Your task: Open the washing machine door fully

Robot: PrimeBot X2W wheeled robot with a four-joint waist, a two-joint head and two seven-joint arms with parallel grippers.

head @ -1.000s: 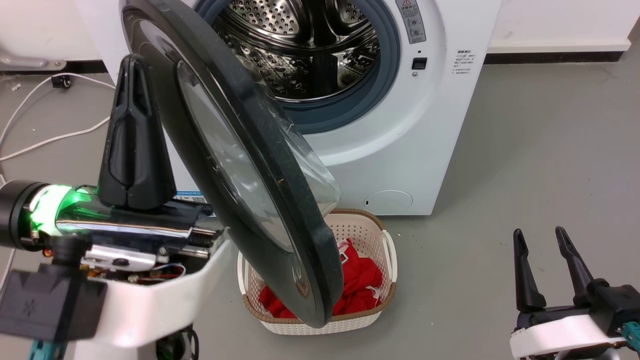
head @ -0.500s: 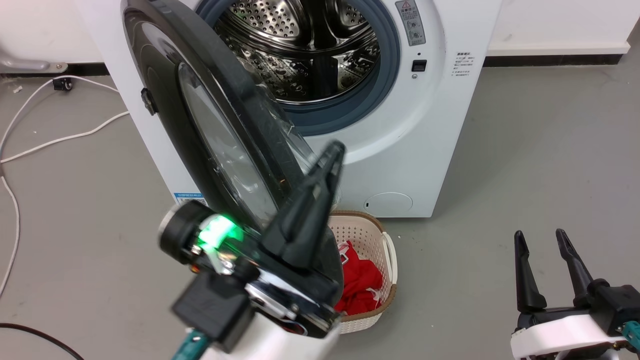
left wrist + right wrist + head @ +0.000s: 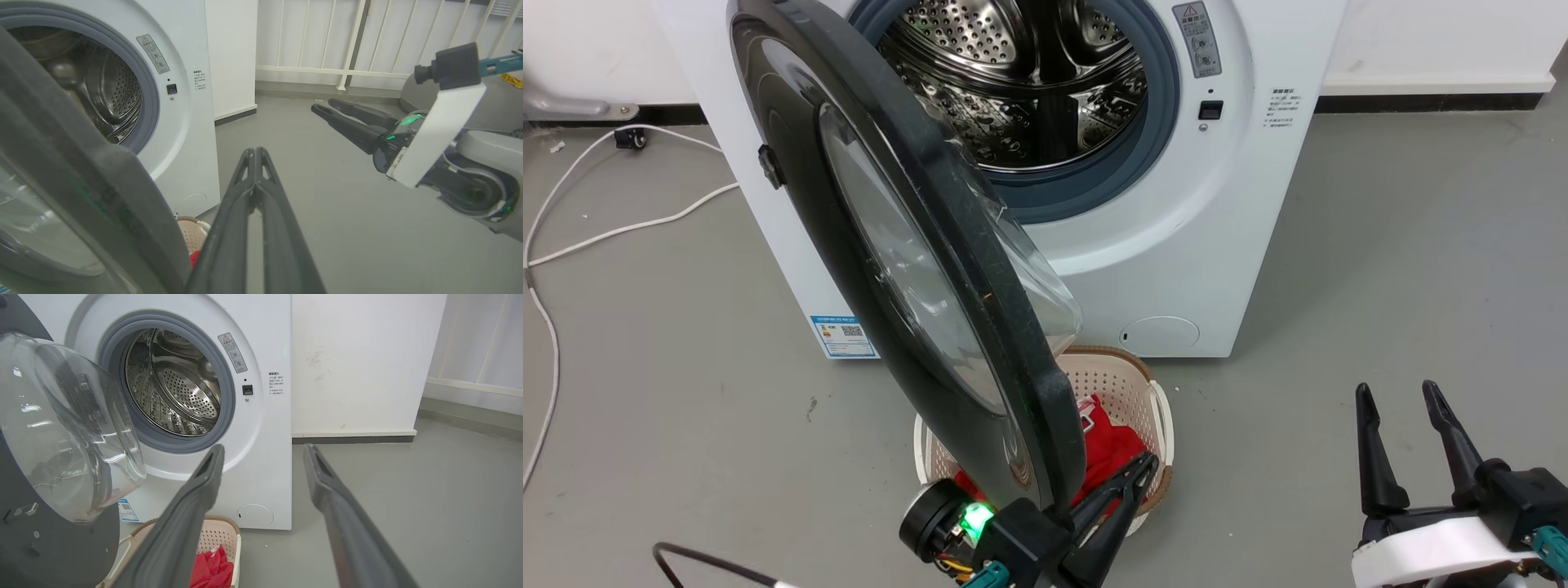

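Observation:
The washing machine door, a black disc with a bulging glass bowl, stands swung out from the white machine, roughly edge-on to me. The steel drum is exposed behind it. My left gripper is shut with nothing in it, low by the door's free bottom edge; I cannot tell whether it touches. In the left wrist view its closed fingers point past the door on their left. My right gripper is open and empty over the floor at the lower right, well clear of the door.
A cream basket holding red cloth sits on the floor under the door's lower edge. White cables trail over the grey floor at left, with a black cable at the bottom left. A wall and a railing stand right of the machine.
My left arm swung from the door's outer left side, across its front, down to its bottom edge. The door stands at nearly the same angle. The right gripper has barely moved.

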